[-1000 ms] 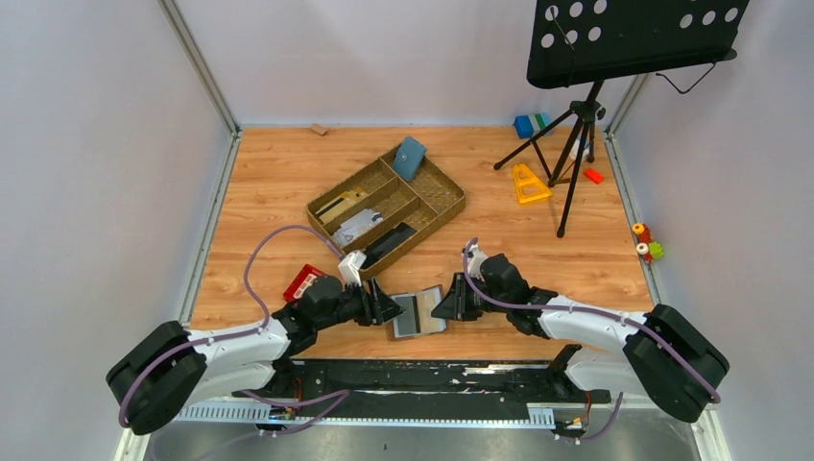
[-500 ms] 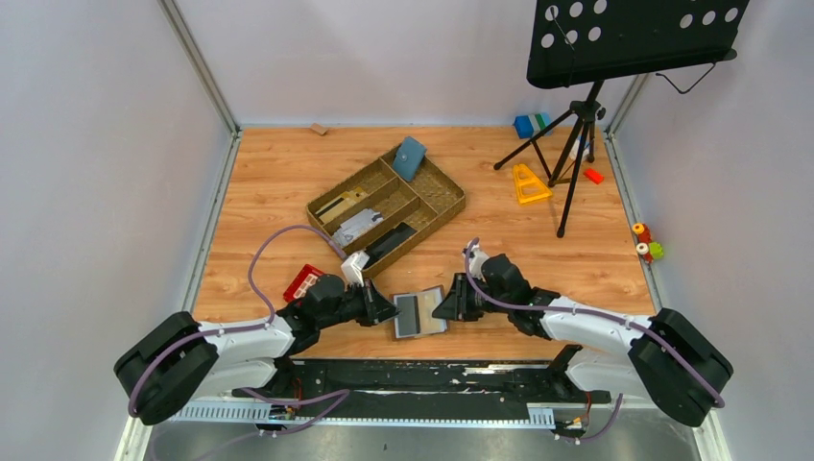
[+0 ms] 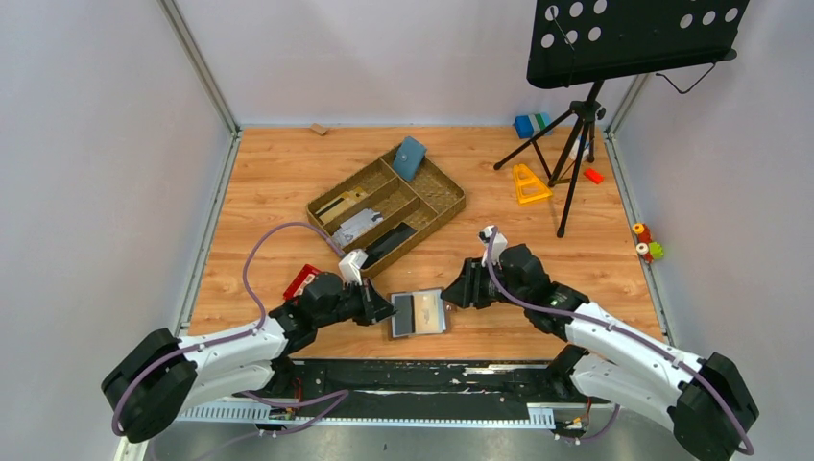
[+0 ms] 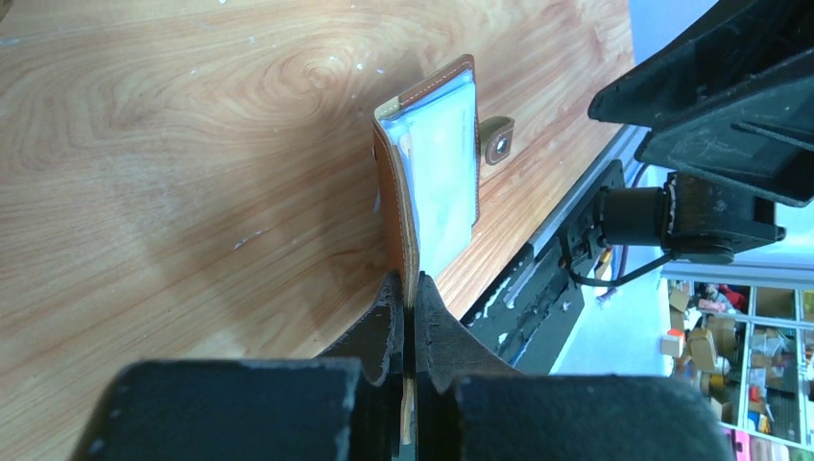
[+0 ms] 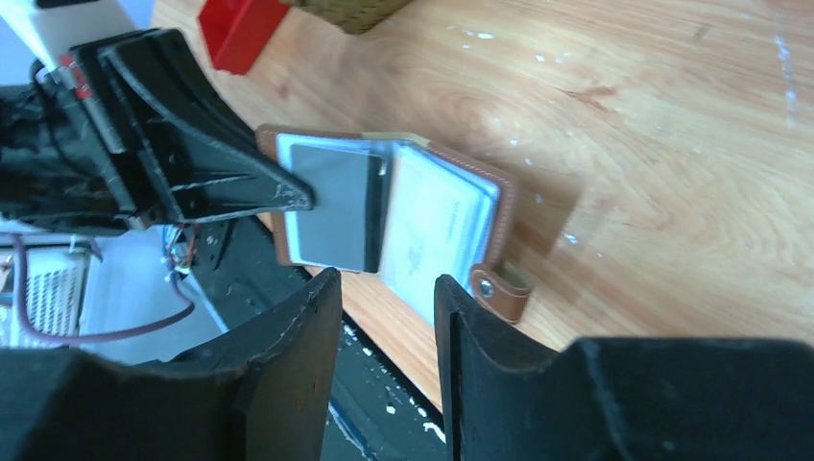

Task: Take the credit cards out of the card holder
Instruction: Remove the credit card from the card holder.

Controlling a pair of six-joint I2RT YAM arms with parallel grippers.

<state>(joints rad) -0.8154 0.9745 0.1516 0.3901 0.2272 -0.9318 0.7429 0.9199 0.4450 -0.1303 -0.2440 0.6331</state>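
Card holder (image 3: 418, 313), spread open at the desk's (image 3: 278, 173) near edge, is pinched by the left end effector (image 3: 384, 309) and flanked by the released right end effector (image 3: 451, 296), with one tray (image 3: 434, 197) and one red box (image 3: 304, 281) seen behind.

A robotics lab test cell: a wood-look surface (image 3: 278, 182) boxed in by plain grey panels (image 3: 96, 144) on aluminium rails (image 3: 199, 62), with cluttered storage shelves (image 4: 754, 331) beyond.
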